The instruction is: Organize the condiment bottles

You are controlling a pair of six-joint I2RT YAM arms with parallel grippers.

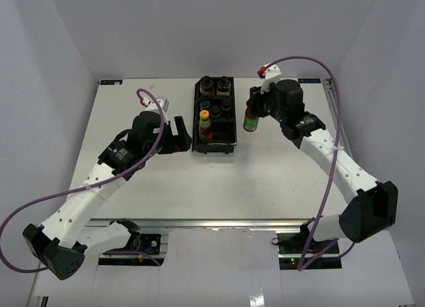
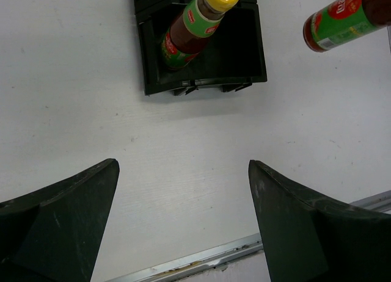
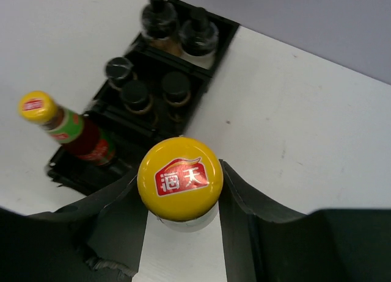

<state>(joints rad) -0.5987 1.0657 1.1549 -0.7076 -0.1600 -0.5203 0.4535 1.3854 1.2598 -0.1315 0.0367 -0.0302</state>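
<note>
My right gripper (image 1: 252, 111) is shut on the neck of a slim red-brown sauce bottle (image 1: 250, 119) with a green label, just right of the black tray (image 1: 229, 146). Its yellow cap (image 3: 179, 179) sits between my right fingers (image 3: 241, 196). Its base is lifted off the table. The other sauce bottle (image 1: 205, 126) stands in the tray's near compartment, as the left wrist view (image 2: 194, 30) also shows. Several black-capped jars (image 1: 216, 88) fill the far compartments. My left gripper (image 1: 180, 135) is open and empty, left of the tray's near end.
The tray's near compartment (image 2: 241, 47) has room to the right of the standing bottle. The table's metal front edge (image 2: 201, 257) shows at the bottom of the left wrist view. White walls enclose the table on three sides.
</note>
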